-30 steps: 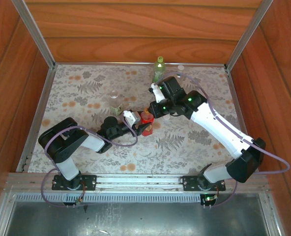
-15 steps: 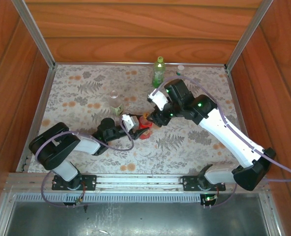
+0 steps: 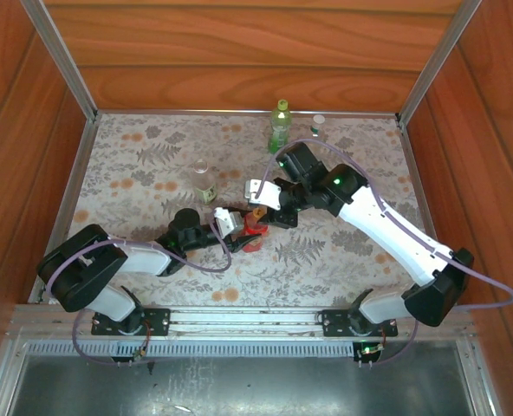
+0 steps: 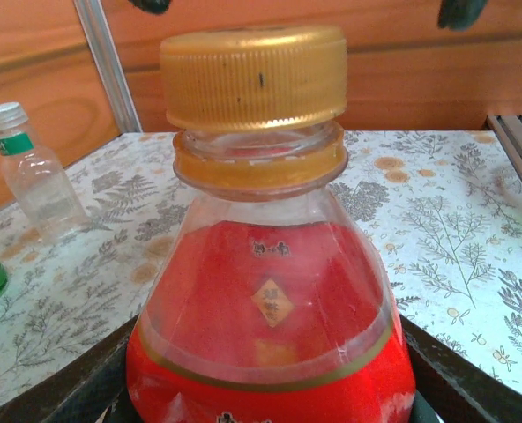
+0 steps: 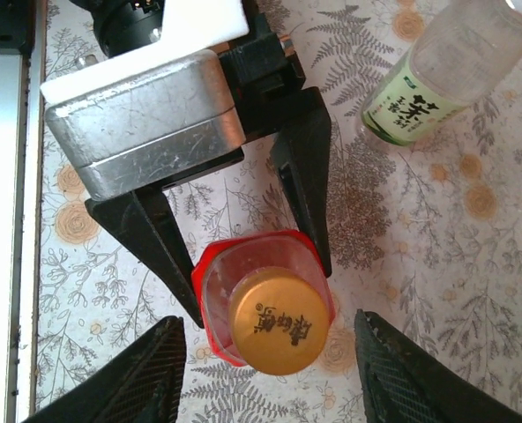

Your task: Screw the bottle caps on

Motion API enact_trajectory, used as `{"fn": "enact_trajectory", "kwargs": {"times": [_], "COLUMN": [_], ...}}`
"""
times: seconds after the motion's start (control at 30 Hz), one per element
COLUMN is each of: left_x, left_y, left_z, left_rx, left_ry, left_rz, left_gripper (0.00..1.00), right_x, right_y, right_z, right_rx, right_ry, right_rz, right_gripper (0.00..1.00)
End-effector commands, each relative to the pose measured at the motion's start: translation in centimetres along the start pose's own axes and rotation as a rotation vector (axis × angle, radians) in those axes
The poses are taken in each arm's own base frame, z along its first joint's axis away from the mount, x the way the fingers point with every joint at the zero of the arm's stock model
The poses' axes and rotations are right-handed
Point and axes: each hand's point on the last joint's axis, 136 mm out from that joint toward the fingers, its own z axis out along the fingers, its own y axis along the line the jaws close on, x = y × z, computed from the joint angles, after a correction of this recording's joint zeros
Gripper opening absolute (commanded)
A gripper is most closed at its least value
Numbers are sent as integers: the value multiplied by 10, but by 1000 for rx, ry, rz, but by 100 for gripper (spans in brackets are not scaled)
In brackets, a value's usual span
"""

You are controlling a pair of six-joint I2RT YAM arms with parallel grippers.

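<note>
Your left claw (image 5: pixel 259 291), stretched low, grips the red bottle (image 4: pixel 270 352); your right claw (image 5: pixel 267 315) hangs spread over its cap (image 4: pixel 254 79).

The right gripper (image 3: pixel 259 211) swings nearer from behind the red bottle (image 3: pixel 253 230) to hang over its orange cap (image 5: pixel 277 322). Its wrist turns leftward and its jaws now stand apart on either side. The left arm (image 3: pixel 74 269) folds back, elbow nearer the surface's (image 3: pixel 152 156) near-left corner, drawing the bottle slightly nearer.
</note>
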Motion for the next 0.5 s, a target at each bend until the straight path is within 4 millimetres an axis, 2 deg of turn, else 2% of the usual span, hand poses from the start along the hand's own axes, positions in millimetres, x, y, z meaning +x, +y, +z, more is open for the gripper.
{"fn": "enact_trajectory", "kwargs": {"times": [0.0, 0.23, 0.47], "left_x": [9, 9, 8], "left_y": [-6, -7, -6], "left_z": [2, 3, 3], "left_rx": [36, 42, 38], "left_ry": [28, 28, 27], "left_rz": [1, -5, -7], "left_gripper": [65, 65, 65], "right_x": [-4, -3, 2], "right_y": [8, 7, 7], "right_z": [0, 4, 9], "right_rx": [-51, -66, -74], "right_ry": [-13, 0, 27], "right_rz": [-60, -39, -22], "right_gripper": [53, 39, 31]}}
